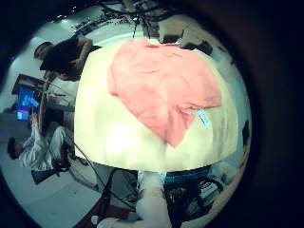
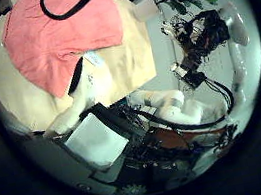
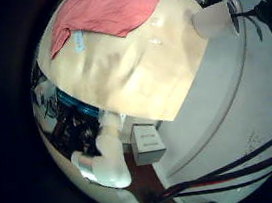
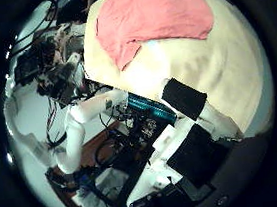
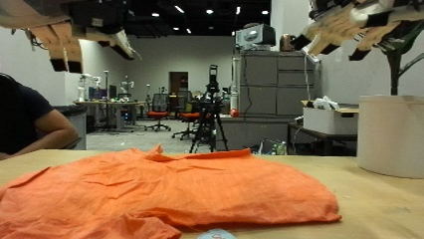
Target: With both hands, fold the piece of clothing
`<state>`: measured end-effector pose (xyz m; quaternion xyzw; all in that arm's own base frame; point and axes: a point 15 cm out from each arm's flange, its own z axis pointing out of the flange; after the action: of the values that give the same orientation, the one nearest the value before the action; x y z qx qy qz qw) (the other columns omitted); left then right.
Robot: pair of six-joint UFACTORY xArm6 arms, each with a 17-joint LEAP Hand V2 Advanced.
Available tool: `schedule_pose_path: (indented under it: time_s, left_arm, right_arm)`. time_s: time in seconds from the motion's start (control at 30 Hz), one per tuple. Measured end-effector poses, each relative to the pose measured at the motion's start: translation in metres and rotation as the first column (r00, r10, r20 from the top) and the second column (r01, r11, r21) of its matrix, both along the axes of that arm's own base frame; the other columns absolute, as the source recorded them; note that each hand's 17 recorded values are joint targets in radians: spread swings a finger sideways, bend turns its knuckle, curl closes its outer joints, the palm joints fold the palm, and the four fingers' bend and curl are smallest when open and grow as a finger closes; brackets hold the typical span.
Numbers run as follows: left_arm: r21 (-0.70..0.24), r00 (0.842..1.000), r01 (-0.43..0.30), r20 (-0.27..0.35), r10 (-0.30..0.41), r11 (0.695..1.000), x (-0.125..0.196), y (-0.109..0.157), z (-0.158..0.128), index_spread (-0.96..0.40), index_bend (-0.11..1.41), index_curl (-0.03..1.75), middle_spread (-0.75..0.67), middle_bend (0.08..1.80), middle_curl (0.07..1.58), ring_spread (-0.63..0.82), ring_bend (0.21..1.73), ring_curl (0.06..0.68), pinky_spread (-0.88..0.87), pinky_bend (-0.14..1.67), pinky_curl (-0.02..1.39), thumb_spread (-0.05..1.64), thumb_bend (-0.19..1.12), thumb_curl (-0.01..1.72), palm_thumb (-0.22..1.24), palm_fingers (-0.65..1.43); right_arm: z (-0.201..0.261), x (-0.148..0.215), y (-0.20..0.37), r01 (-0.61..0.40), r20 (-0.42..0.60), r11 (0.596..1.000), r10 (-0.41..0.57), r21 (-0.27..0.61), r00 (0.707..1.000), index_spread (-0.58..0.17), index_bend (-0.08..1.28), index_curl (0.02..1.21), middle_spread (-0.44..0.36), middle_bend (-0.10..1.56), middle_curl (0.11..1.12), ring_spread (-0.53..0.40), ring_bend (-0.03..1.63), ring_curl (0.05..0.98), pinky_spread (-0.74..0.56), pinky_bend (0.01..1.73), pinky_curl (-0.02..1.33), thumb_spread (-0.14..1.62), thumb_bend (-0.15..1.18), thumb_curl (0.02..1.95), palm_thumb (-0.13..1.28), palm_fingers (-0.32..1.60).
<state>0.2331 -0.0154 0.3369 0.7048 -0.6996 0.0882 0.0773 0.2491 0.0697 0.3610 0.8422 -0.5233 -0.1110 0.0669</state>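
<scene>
One orange shirt point(image 5: 159, 189) lies rumpled on the table point(image 5: 378, 194); both hands, left point(image 5: 73, 25) and right point(image 5: 358, 25), hang above, fingers loosely apart.

Lighting's pretty even here, coming from small round ceiling spotlights point(image 5: 182, 9) far back in the hall, so the pale wooden table top point(image 5: 378, 204) looks bright with only soft shadow under the crumpled orange cloth garment point(image 5: 159, 189). The two hands at the top of the outside view are close to the lens, dark and a bit blurry. The palm views are heavily fisheyed, ringed in black, with the table edges bowed and some washed-out glare on the bare wood.
</scene>
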Motion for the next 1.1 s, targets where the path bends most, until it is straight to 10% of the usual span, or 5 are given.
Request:
schedule_pose_path:
  time_s: [0.6, 1.1]
  left_arm:
    - [0.099, 0.995, 0.075, -0.077, -0.067, 0.992, -0.009, 0.0, -0.027, -0.06, 0.18, 0.35, -0.05, 0.29, 0.4, 0.29, 0.51, 0.132, 0.23, 0.29, 0.26, 1.02, -0.02, 0.39, 0.6, 0.34]
    - [0.23, 0.914, 0.367, -0.27, -0.304, 0.901, -0.019, -0.012, -0.098, 0.03, 0.12, 0.29, 0.05, 0.18, 0.36, 0.31, 0.62, 0.169, 0.2, 0.42, 0.31, 1.06, -0.04, 0.36, 0.5, 0.17]
  right_arm:
    - [-0.005, -0.003, -0.003, 0.005, -0.032, 1.0, -0.005, -0.006, 0.999, -0.347, 0.19, 0.4, 0.029, 0.2, 0.35, 0.207, 0.2, 0.234, 0.38, 0.19, 0.21, 1.18, -0.02, 0.27, 0.66, 0.4]
    - [0.004, 0.002, -0.015, 0.04, -0.028, 0.999, -0.041, -0.026, 0.999, -0.33, 0.19, 0.39, 0.038, 0.19, 0.34, 0.207, 0.25, 0.243, 0.36, 0.19, 0.22, 1.17, -0.02, 0.28, 0.7, 0.43]
